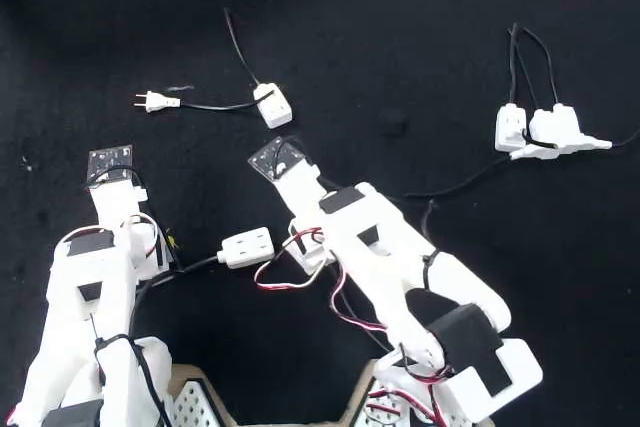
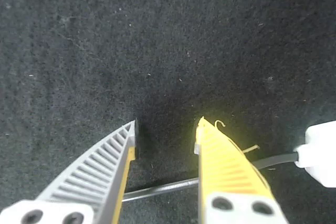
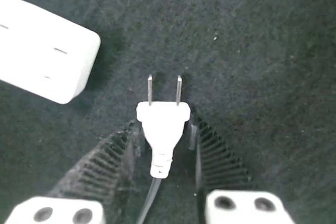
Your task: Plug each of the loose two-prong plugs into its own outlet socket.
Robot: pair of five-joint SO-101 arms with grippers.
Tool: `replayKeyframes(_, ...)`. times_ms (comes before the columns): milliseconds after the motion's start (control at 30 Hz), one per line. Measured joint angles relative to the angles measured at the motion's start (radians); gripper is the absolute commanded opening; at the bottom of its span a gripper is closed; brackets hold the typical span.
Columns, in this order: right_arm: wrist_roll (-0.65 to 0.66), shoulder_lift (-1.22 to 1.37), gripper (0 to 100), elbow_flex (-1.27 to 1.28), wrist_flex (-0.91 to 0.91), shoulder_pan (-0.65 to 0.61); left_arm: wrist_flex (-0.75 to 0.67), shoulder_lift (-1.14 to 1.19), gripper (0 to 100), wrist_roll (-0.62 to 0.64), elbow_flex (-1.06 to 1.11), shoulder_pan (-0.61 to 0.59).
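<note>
Overall, we find the black cloth (image 1: 400, 67) broad and bare between the middle of the table and its right side. More bare cloth runs along the far edge.

The right gripper (image 3: 163, 129) stands parted over a plug (image 3: 162, 121). One finger lies close along each flank, a thin dark gap shows on both sides, and nothing is clamped. The plug lies flat with its long axis in line with the gripper and its two prongs pointing straight away from it. A socket (image 3: 42, 56) sits near, off the line of the prongs, slots facing up.

From the high view we note a second plug (image 1: 155, 101) lying flat near another socket, prongs toward the table's left side. Its lead trails back to the socket. A near socket (image 1: 247, 246) lies between the two arms. The far sockets (image 1: 538, 130) lie close together at the right, one with a plug seated.

The left gripper (image 2: 166, 127) is part open and holds nothing. It has cloth between its tips, and a black cord (image 2: 157, 188) crosses behind them.
</note>
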Motion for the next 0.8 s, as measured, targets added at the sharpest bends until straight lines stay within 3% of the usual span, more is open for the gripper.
replayKeyframes(67, 0.000, 0.000, 11.6, 0.000, 0.000, 0.000, 0.000, 0.000, 19, 0.000, 0.000, 0.000)
replayKeyframes(133, 0.000, 0.000, 1.1, 0.000, 0.000, 0.000, 0.000, 0.000, 19, 0.000, 0.000, 0.000)
replayKeyframes(367, 0.000, -0.026, 1.0, 0.003, 0.011, 0.009, 0.000, 0.000, 19, 0.000, 0.000, 0.000)
replayKeyframes(600, 0.000, -0.351, 1.1, 0.005, 0.095, 0.005, 0.000, 0.000, 19, 0.000, 0.000, 0.000)
replayKeyframes(800, -0.002, -0.443, 1.1, 0.005, -0.084, -0.080, 0.000, 0.000, 19, 0.000, 0.000, 0.000)
